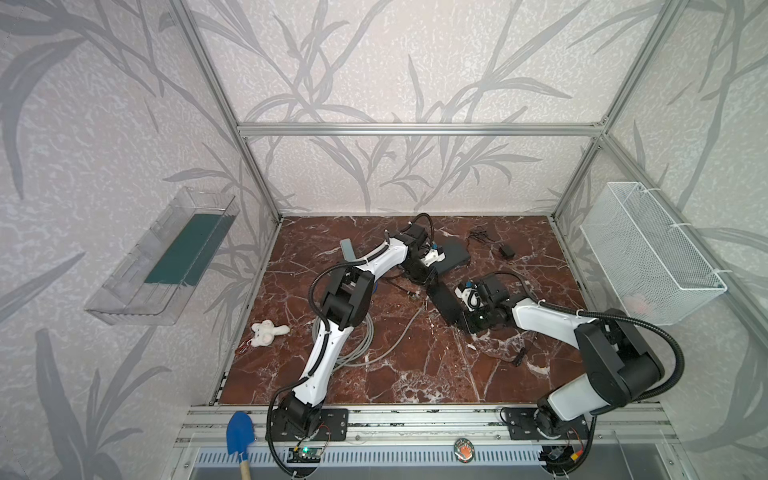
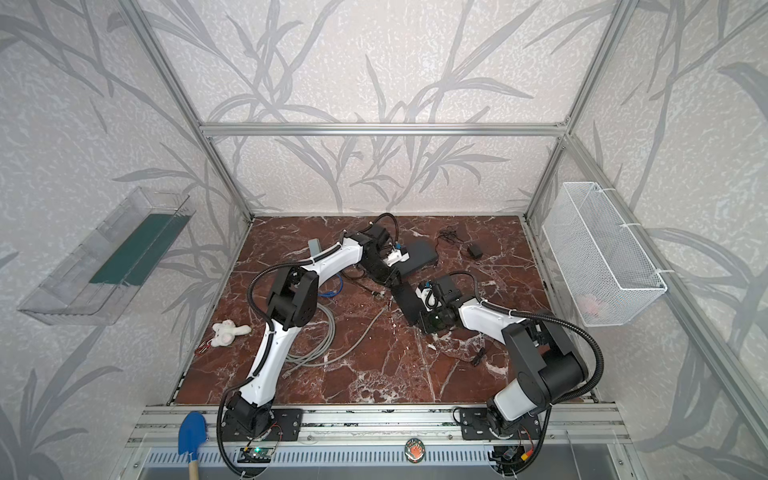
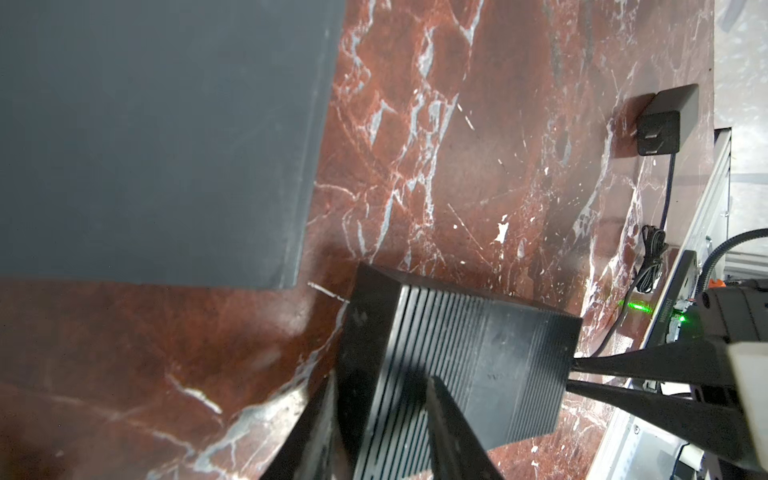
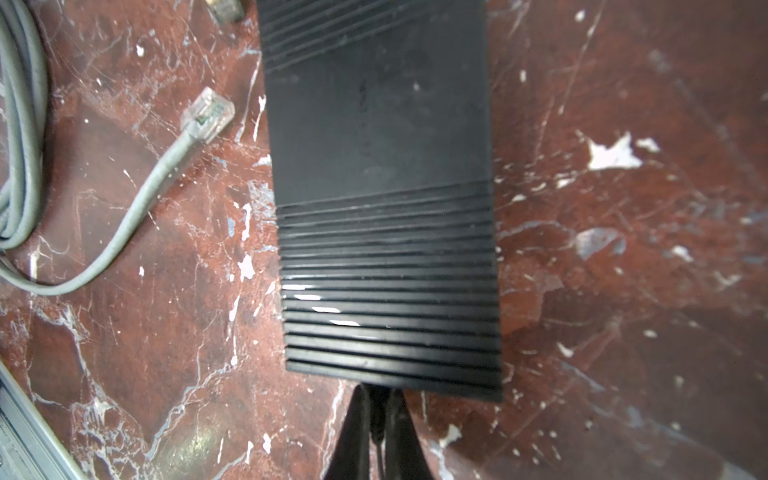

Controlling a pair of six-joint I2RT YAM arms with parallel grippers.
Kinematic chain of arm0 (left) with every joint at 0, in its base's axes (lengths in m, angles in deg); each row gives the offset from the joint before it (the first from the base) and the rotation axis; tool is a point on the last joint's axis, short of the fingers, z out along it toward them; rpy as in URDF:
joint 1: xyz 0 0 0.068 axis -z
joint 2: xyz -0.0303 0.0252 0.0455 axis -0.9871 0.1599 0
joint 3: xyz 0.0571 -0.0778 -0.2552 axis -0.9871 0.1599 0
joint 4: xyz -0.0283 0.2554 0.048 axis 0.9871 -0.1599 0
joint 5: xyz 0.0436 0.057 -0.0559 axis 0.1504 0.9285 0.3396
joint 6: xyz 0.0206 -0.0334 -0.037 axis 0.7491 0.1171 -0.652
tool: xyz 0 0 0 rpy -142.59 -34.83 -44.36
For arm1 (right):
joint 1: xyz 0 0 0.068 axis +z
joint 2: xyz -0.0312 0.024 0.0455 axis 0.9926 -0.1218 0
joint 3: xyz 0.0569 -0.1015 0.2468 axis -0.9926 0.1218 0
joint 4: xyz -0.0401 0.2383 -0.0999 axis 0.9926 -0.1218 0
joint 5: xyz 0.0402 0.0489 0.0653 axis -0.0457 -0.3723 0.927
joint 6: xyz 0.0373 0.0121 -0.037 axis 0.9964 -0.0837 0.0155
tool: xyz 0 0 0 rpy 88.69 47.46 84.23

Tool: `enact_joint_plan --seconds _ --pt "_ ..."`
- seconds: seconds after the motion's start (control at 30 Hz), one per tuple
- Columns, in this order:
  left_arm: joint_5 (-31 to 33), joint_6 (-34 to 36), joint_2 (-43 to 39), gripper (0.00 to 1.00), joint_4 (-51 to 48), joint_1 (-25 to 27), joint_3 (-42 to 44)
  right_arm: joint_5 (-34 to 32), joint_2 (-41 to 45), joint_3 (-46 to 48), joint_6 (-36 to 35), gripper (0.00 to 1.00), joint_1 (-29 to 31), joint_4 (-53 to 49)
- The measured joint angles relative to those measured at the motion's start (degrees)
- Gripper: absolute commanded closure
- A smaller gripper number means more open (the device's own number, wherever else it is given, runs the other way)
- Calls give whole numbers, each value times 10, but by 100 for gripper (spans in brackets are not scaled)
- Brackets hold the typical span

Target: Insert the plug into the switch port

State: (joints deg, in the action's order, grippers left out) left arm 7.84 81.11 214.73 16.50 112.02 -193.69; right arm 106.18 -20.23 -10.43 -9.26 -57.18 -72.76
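Plug (image 4: 208,114) lies loose; right gripper (image 4: 376,395) pinched together at switch (image 4: 382,166) end; left gripper (image 3: 382,378) spread astride it, clamped or not I cannot tell. Unpinned, switch could skid.

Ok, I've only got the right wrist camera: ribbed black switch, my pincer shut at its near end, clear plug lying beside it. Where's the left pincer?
Observer: The left pincer is at the switch's other end, opposite the right pincer.
Operator: Is it gripping?
Observer: Cannot tell; its fingers stand apart, one beside the side face, one over the ribbed top.
Operator: Anything close by there?
Observer: A flat dark grey box lies just past that end, with a gap of bare table between.
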Motion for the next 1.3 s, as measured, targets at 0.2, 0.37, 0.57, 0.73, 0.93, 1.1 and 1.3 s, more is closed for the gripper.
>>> enact_joint_plan --seconds 0.2,0.37,0.57,0.73,0.93,1.1,1.3 --pt "-4 13 0 65 1 0 0 1 -13 -20 -6 99 -1 -24" --pt "-6 18 1 65 1 0 1 7 -32 -49 -6 99 -3 -59" --pt "-9 21 0 65 5 -1 4 14 -44 -64 -8 99 -7 -77" --pt "-16 23 0 66 11 -3 10 20 -47 -65 -6 97 -10 -76" --pt "-19 24 0 66 14 -3 12 26 -49 -65 -2 96 -13 -72" --pt "-21 24 -1 66 16 -3 14 29 -49 -63 -2 95 -14 -68" --pt "-23 25 -1 67 17 -4 15 39 -53 -61 -1 95 -18 -63"
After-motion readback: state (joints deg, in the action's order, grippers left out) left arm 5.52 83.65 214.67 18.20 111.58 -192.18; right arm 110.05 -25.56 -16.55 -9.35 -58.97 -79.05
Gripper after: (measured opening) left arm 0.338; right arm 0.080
